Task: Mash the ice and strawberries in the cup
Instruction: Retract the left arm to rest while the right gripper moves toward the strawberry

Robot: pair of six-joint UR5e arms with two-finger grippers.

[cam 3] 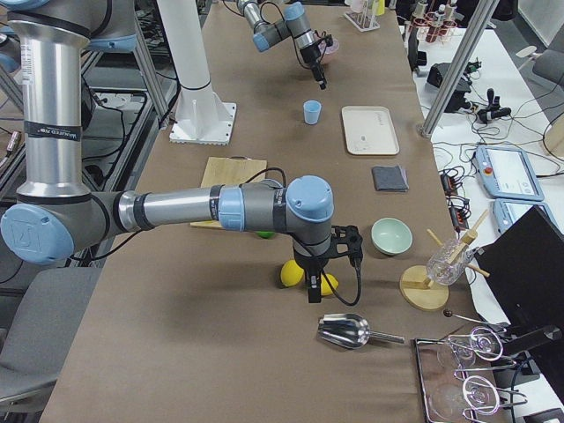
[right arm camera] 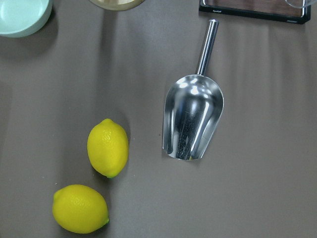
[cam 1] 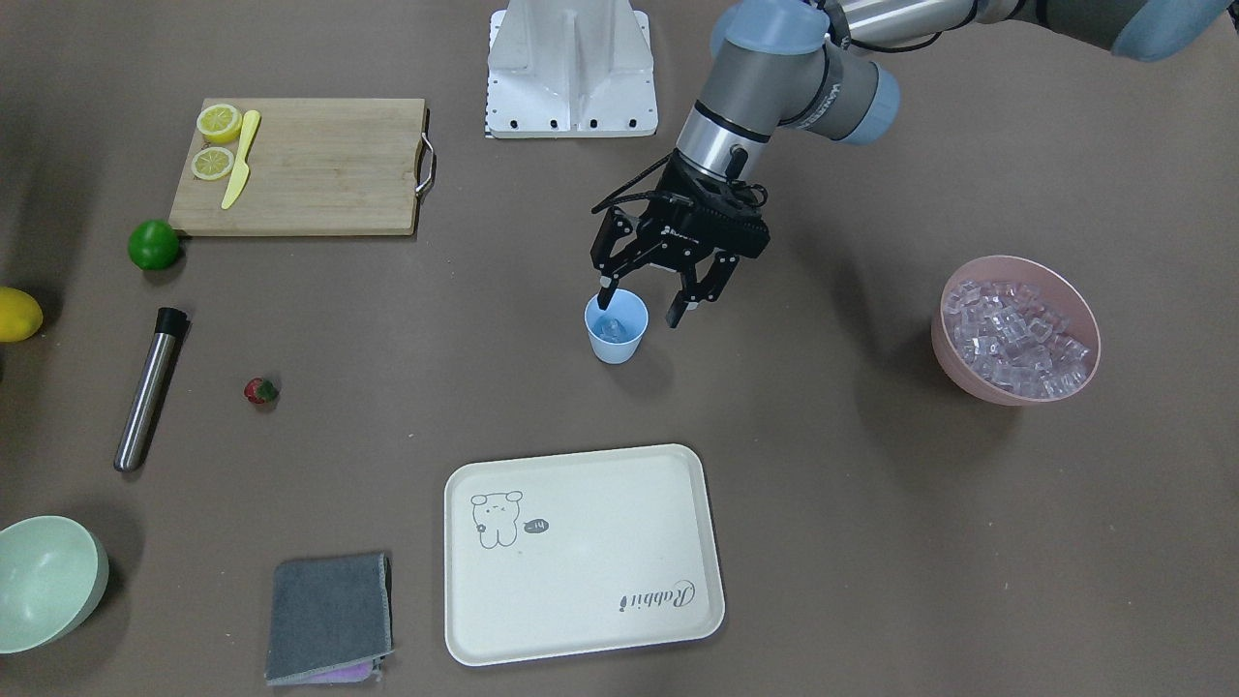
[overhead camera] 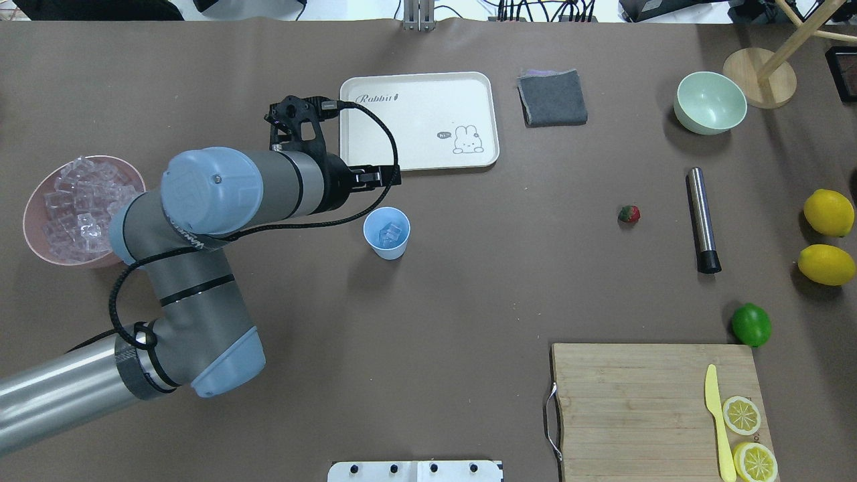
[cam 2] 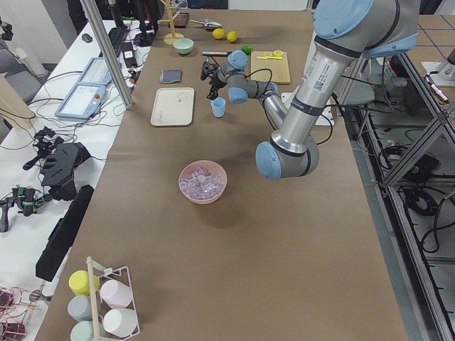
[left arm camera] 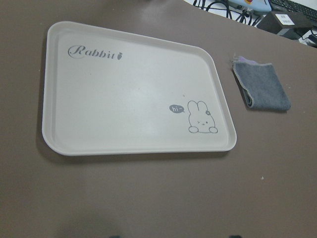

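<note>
Left pincer (cam 1: 640, 308): fingers spread wide, nothing between them, hanging low over the desk (cam 1: 823, 484). One fingertip is past the rim of the cup (cam 1: 617, 334), on the tray side; the other is outside it, on the robot's left. One cup, light blue, upright, near that pincer, on the side toward the robot. I see ice (overhead camera: 390, 233) at its bottom, at least one clear cube; I cannot count them surely. The rest of the ice, a heap of many cubes, fills one pink bowl (cam 1: 958, 373), well apart from the left pincer on the robot's left. One strawberry (cam 1: 260, 391) lies on the bare desk, well apart from the left pincer on the robot's right. Just beyond it is one steel muddler (cam 1: 148, 392), lying flat. One cream tray (cam 1: 581, 552) is near the left pincer, on the side away from the robot, with one folded grey cloth (cam 1: 329, 615) beside it. The right pincer (cam 3: 310, 295) is far off at the desk's end; it is spread wide. Below it my wrist view shows two whole lemons (right arm camera: 108, 147) and one metal scoop (right arm camera: 193, 121). Between the two pincers: one lime (cam 1: 154, 244), one cutting board (cam 1: 319, 169) carrying two lemon halves (cam 1: 220, 123) and one yellow knife (cam 1: 240, 160), and one pale green bowl (cam 1: 48, 581).
</note>
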